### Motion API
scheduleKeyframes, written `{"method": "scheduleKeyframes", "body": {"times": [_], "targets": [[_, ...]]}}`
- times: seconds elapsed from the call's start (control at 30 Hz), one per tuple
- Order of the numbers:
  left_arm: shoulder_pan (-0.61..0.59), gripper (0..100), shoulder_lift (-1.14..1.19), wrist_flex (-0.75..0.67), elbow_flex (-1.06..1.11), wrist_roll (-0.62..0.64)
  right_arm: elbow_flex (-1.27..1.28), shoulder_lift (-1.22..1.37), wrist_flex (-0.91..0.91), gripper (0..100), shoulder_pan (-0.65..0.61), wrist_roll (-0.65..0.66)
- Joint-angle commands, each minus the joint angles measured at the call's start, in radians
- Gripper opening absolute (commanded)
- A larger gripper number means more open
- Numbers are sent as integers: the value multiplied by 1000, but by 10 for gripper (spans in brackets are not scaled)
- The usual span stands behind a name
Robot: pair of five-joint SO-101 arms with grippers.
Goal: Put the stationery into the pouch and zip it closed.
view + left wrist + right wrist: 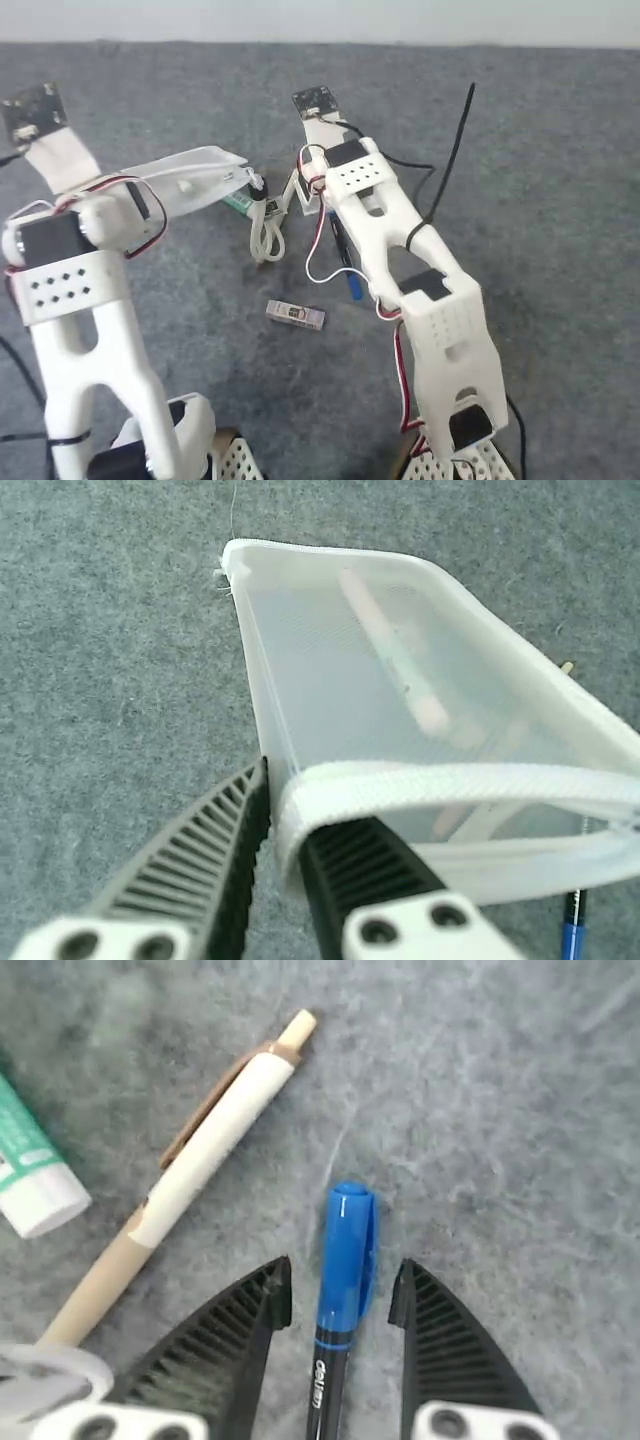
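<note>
My left gripper [283, 810] pinches pouch [350, 680] rim; right gripper [344, 1263] open, straddling blue pen [345, 1250], clearance both sides, pouch at 10 o'clock.

Bright, even, diffuse light; faint soft shadows.

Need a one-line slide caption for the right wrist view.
Open right gripper straddles the blue pen on grey carpet; beige pen and glue stick lie nearby.
</note>
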Motion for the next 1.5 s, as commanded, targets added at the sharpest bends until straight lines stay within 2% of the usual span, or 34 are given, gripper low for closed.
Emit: {"method": "scheduleKeyframes", "body": {"times": [0.0,0.17,0.37,0.5,0.57,0.67,1.23,1.47], "targets": [[-8,10,-11,-37,-12,6,-126,13,50,132,12,11],[-8,10,-11,-37,-12,6,-193,82,65,63,25,26],[-8,10,-11,-37,-12,6,-206,134,62,59,25,127],[-8,10,-11,-37,-12,6,-206,133,67,50,22,130],[-8,10,-11,-37,-12,6,-206,133,67,0,21,130],[-8,10,-11,-37,-12,6,-207,133,76,6,19,130],[-8,10,-11,-37,-12,5,-585,134,573,6,-97,129],[-8,10,-6,-51,-12,5,-689,133,644,6,-119,130]]}}
